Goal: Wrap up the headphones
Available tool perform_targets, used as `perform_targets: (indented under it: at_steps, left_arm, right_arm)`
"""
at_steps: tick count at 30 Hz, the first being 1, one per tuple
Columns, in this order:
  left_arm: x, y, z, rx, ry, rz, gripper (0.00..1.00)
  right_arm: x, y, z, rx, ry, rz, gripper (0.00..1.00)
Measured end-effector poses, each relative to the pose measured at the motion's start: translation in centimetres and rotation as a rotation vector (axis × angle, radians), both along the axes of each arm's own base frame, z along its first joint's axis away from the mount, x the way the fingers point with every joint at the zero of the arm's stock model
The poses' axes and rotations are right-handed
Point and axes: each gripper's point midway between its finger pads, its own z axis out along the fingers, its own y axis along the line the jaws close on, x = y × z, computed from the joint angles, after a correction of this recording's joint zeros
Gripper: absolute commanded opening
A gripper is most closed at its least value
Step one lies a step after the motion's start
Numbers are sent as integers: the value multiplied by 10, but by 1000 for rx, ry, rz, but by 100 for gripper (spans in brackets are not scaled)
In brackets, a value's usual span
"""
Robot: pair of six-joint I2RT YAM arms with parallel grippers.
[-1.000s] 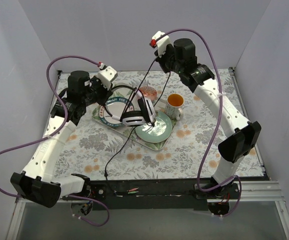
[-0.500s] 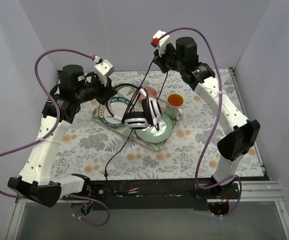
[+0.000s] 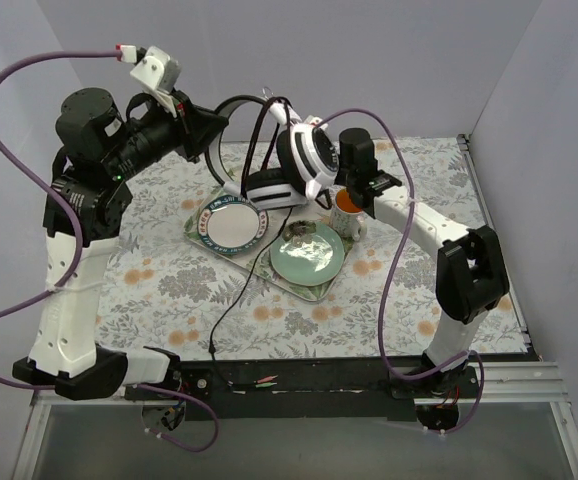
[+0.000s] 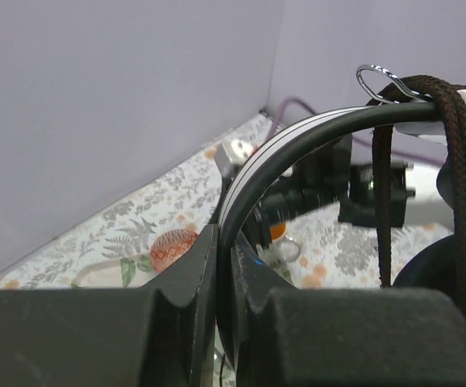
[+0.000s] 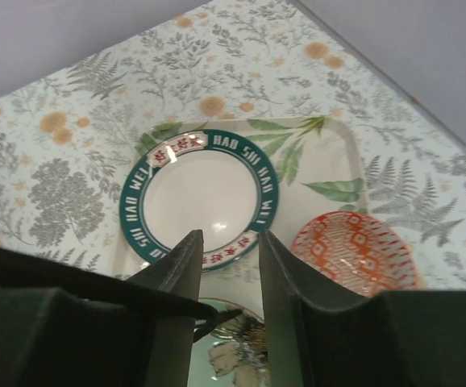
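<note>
While the tray [image 3: 269,275] just sits on the flowery table [image 3: 389,290] with its dishes, the headphones [image 3: 279,185] are way up in the air over its far side, not touching anything on it. The left gripper [image 4: 225,242] is clamped tight on the headband [image 4: 297,137], pinching it edge-on. In the left wrist view the cable [image 4: 451,161] is looped over the band a bit past the fingers, right by a small wire clip [image 4: 378,81]. From the top view both earcups [image 3: 314,160] hang above the tray's far right corner, one white face turned toward the right arm. The cable drops from there across the tray and ends on the table near the front edge, well clear of the tray. The right gripper [image 5: 229,238] hovers over the tray too, fingers apart with a clear gap and nothing pinched between them. A strand of cable crosses low in front of one finger, and I can't tell if it actually touches. On the tray there's a white plate [image 5: 201,193] with a green rim on the left, a green plate [image 3: 309,255] at the near right and a red patterned bowl [image 5: 350,250] at the far right. An orange mug [image 3: 347,210] stands just beside the tray's right edge.
</note>
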Motion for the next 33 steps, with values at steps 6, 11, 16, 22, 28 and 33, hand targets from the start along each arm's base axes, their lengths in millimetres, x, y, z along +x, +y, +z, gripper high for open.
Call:
perform_targets:
  at_steps: [6, 11, 16, 22, 28, 33]
  left_arm:
    - [15, 13, 41, -101, -46, 125, 0]
    - [29, 23, 64, -178, -60, 214, 0]
    - [35, 30, 77, -225, -68, 270, 0]
    - [40, 42, 86, -249, -88, 340, 0]
    - [55, 60, 88, -255, -117, 462, 0]
    - [95, 85, 68, -194, -158, 630, 0]
  right_arm:
    - [-23, 29, -13, 81, 41, 29, 46]
    - [-25, 54, -6, 165, 28, 38, 47]
    - [-22, 76, -40, 171, 93, 18, 47]
    - [-26, 91, -80, 137, 174, -1, 16]
    - [-41, 105, -89, 97, 168, 11, 1]
    - [-79, 124, -110, -21, 135, 71, 1]
